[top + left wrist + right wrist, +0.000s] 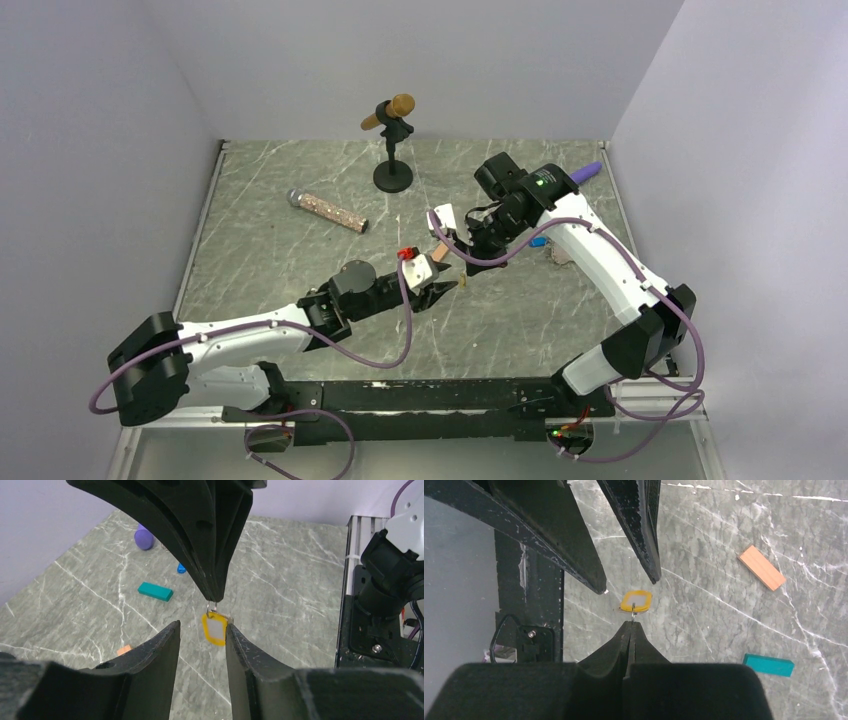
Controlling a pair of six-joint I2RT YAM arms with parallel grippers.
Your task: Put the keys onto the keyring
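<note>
R gripper (630,626) on 1 yellow key (636,601), just past tips of L gripper (203,625)'s 2 fingers (160,650)

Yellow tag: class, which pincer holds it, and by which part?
The right pincer holds the yellow tag by its small metal loop; the left pincer is open, not gripping.

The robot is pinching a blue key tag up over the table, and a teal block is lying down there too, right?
Not blue: the key tag is yellow. The left wrist view shows it hanging from the right gripper, which is shut on its little ring, above the table where the teal block lies.
</note>
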